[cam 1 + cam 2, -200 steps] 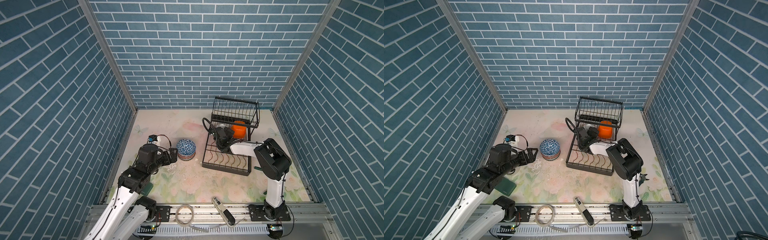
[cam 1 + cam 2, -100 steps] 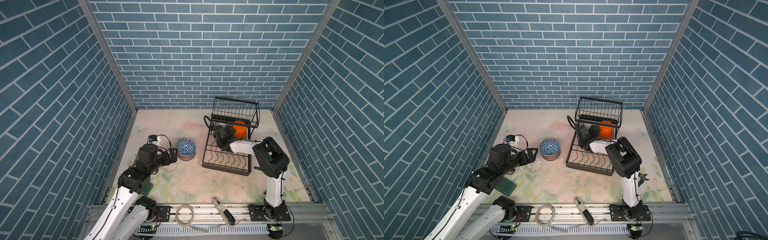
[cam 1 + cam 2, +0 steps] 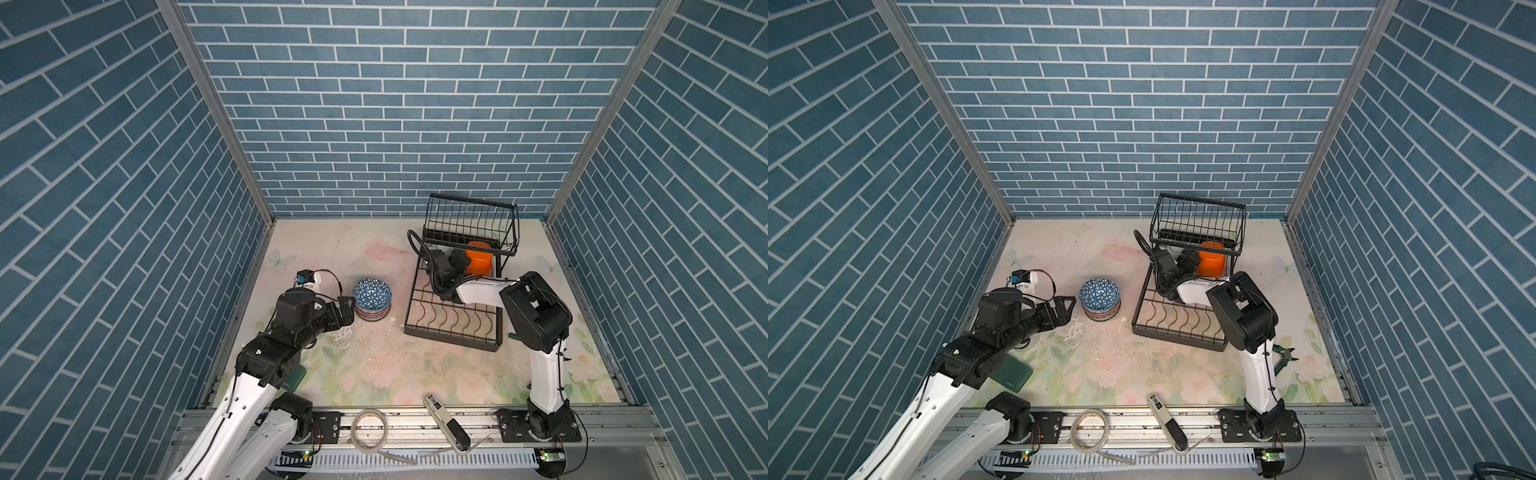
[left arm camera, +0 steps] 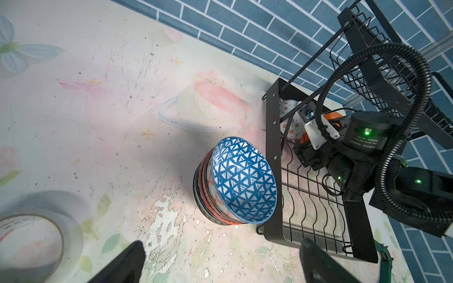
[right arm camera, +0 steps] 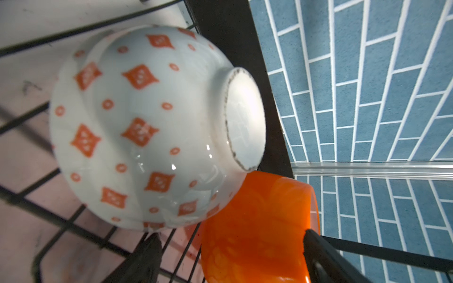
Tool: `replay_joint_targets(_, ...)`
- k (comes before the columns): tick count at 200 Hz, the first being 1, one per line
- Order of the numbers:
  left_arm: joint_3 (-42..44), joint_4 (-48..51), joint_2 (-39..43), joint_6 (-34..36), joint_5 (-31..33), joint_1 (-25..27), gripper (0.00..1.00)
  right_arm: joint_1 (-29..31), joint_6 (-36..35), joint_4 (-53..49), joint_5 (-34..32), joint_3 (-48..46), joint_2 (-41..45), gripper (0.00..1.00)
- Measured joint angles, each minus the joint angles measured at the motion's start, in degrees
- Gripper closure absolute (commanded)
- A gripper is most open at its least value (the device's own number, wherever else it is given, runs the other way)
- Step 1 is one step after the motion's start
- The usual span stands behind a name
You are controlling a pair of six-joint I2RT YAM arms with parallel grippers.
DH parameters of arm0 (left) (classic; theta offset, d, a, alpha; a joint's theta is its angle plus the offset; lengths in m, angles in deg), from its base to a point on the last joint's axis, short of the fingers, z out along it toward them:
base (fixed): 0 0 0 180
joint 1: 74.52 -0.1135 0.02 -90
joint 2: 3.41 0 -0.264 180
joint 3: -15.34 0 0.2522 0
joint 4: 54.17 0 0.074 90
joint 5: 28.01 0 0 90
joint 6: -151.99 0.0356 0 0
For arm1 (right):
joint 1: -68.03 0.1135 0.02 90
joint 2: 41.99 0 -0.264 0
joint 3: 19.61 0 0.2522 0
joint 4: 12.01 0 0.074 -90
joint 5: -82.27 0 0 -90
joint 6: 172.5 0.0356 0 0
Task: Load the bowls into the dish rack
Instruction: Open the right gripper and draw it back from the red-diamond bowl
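Rack (image 3: 451,338): black wire, on the right half of the table (image 3: 374,374). Its raised basket hangs over the back of the lower tier.
Stack (image 3: 372,297): most of the bowls are here, nested upright on the table just left of the rack, with a blue-triangle bowl on top. I can't count how many lie under it.
Orange bowl (image 3: 478,262): already in the rack's lower tier, at the back under the basket.
White bowl (image 5: 147,127): red-diamond pattern, also in the lower tier. It is tipped over with its foot toward the rack's end bar and leans on the orange bowl.
Left gripper (image 3: 348,309): jaws spread wide with nothing in them, higher than the stack and just beside it.
Right gripper (image 3: 460,262): jaws wide, reaching in under the basket with the orange bowl beyond the fingertips. I'd say it grips nothing.
Risk at the stack: a sideways approach could shove the whole pile. A pinch on the top rim could drag the next bowl up and drop it, since glazed ceramic slips.
Risk in the rack: the white bowl only leans. A finger or cable catching on withdrawal could roll it over or snag the basket wires.
Wrist views: only the right wrist view shows how the two racked bowls touch. The left wrist view shows the stack's red and dark rims.
Top views: both show the arms' reach and the gap between stack and rack. The basket and gripper hide nearly all of the white bowl.
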Motion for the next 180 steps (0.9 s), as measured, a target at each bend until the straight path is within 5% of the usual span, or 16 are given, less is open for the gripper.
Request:
replay_joint_targets(85,0.0,0.44,-1.55,0.02,0.2,0.0,0.0,2.8,10.51,-7.85,1.14,-1.84,8.44,0.12)
replay_joint_targets(180,0.0,1.14,-4.9,0.04,1.2,0.0,0.0,7.39,29.9,-24.17,12.98,-7.67,19.41,0.14)
